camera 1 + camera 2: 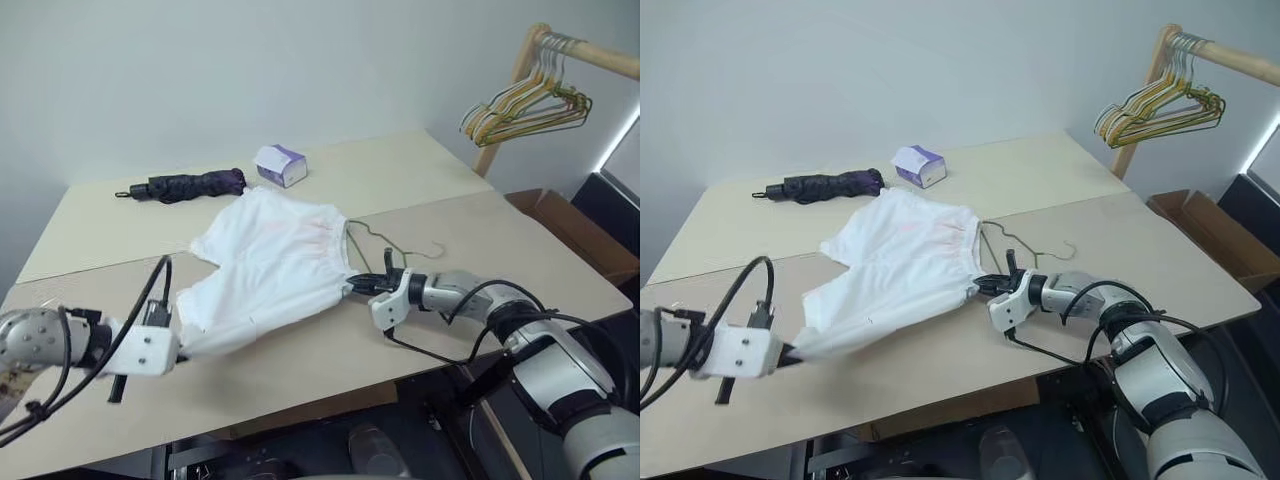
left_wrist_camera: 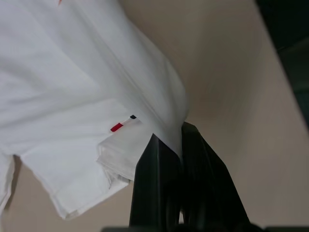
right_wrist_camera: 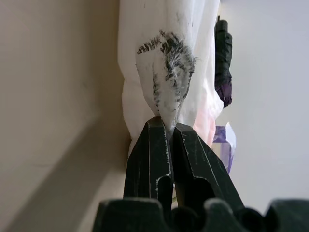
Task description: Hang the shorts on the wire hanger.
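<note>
Currently the shorts [image 1: 265,265] lie spread on the table [image 1: 430,180], waist toward the hanger [image 1: 385,240], which lies just beside the waistband, hook pointing away. Both grippers are clamped on cloth: the left gripper [image 1: 790,352] pinches a leg hem at the near corner, the right gripper [image 1: 988,285] pinches the waist edge next to the wire. The wire's near end appears to run under the waistband, though this is hard to confirm. Keep both pinches firm and the cloth taut between them. Before threading, confirm the wire is free of the waistband. The umbrella [image 1: 185,185] and tissue box [image 1: 280,165] sit well apart, behind.
</note>
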Tool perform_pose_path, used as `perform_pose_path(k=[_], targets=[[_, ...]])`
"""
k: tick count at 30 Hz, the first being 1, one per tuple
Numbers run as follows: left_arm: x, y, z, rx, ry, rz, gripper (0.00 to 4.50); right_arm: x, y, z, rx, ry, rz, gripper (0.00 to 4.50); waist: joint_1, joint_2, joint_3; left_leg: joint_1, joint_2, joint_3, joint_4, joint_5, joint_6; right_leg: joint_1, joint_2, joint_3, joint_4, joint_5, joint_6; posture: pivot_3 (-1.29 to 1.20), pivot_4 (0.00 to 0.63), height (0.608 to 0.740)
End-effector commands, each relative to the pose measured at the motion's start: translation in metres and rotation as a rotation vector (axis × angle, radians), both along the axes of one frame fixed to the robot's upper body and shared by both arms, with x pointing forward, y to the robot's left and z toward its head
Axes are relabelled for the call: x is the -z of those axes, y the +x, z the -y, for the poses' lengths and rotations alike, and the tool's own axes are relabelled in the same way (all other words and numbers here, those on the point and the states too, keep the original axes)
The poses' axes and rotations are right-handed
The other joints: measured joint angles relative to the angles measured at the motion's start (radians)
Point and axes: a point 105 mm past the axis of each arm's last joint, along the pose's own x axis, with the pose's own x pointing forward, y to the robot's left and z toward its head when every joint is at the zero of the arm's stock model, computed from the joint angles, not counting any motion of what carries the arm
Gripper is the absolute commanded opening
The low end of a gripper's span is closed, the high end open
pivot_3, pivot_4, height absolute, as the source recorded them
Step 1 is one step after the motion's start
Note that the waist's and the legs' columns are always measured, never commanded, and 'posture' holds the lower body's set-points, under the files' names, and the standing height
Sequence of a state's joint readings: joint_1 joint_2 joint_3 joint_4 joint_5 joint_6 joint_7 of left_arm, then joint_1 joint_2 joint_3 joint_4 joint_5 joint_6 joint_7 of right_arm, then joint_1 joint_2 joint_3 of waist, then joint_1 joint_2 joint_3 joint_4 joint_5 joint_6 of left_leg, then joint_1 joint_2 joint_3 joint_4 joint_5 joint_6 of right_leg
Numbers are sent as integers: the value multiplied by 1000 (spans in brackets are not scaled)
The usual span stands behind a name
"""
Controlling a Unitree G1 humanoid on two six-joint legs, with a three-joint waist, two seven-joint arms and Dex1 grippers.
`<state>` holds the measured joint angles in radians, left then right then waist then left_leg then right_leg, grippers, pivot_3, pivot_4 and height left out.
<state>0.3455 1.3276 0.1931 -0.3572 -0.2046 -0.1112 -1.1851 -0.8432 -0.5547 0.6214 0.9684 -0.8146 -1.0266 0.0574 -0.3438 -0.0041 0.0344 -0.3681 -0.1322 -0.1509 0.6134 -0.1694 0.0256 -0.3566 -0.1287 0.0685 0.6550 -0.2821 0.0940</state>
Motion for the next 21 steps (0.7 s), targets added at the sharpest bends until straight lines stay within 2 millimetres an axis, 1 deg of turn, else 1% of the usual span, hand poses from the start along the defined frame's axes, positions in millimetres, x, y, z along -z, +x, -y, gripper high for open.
perform_pose_path(k=[1, 4, 7, 9, 13, 16, 19, 21], targets=[[-1, -14, -1, 13, 32, -53, 31, -7, 14, 28, 103, -38, 49, 0, 1, 0, 0, 1, 0, 0, 0, 0, 0, 2, 0, 0, 0, 0, -1, -228, 0, 740], [2, -24, 7, 23, -8, -79, 31, -6, 10, 32, 92, -43, 51, 0, 6, 0, 0, 4, 1, 0, -2, 0, 0, 5, 0, -1, -2, -1, -2, -223, 0, 740], [5, -37, 14, 35, -38, -114, 31, -3, 0, 37, 61, -55, 33, 0, 12, 0, 0, 3, 1, 0, -2, 0, 0, 5, 0, -1, -3, -2, -3, -220, 2, 740], [6, -41, 16, 32, -45, -123, 31, -3, -5, 37, 48, -46, 21, 0, 17, 0, 0, 3, 2, 0, -2, 0, 0, 5, 0, -2, -5, -2, -3, -218, 5, 740], [11, -50, 19, 44, -54, -153, 31, 3, -23, 39, 5, -68, -20, 0, 30, -1, 1, 3, 4, 1, -2, -1, 0, 6, 1, -2, -7, -2, -4, -223, 12, 740], [12, -55, 20, 57, -75, -166, 31, 4, -31, 38, -8, -69, -31, 0, 36, -1, 1, 3, 5, 2, -2, -1, 0, 7, 1, -2, -7, -3, -5, -229, 15, 740], [18, -55, 17, 63, -61, -160, 31, 6, -42, 36, -21, -67, -50, 0, 47, -1, 1, 2, 5, 2, -2, -1, 0, 6, 1, -2, -7, -3, -6, -231, 15, 740], [18, -56, 17, 54, -76, -179, 31, 7, -48, 36, -23, -66, -66, 0, 55, -1, 1, 2, 6, 3, -2, -1, -1, 6, 1, -2, -7, -5, -8, -232, 17, 740]])
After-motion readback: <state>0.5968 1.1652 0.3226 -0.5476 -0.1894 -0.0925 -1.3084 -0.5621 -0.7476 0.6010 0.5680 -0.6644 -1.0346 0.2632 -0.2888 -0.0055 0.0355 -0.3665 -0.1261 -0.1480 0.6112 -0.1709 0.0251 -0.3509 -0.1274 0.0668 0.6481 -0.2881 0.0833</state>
